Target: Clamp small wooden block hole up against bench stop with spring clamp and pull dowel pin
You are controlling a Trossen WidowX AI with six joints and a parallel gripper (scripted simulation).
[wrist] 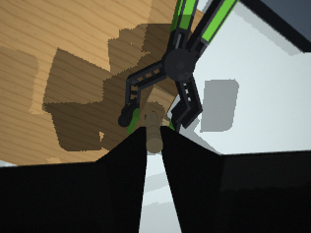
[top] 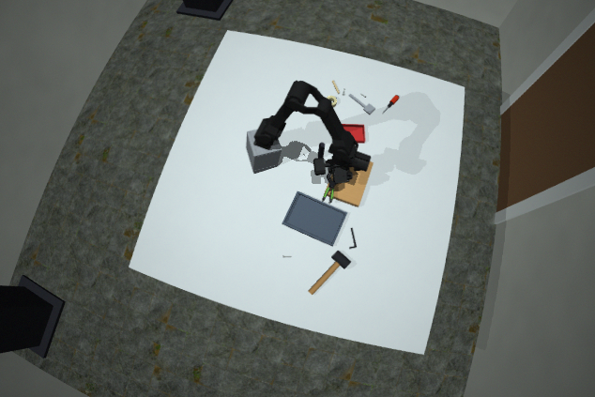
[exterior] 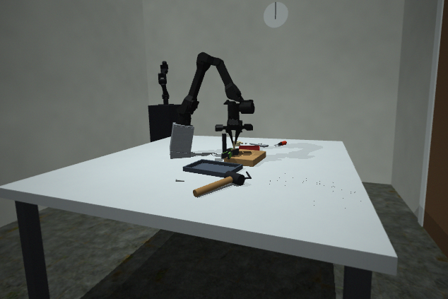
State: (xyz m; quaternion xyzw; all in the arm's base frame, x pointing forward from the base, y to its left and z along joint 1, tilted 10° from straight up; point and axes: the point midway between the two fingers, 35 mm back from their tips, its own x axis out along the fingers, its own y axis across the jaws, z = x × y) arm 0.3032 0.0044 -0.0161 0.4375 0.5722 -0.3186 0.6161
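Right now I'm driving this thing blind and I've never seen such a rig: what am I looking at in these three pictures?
One black arm is bolted to a grey box on a white table. The first picture looks down from the ceiling, the second from across the room, the third from a camera on the wrist. On the table lie a wooden board, a green-handled clamp, a grey tray, a red tray, a hammer and a screwdriver. The claw is shut on a small wooden pin.
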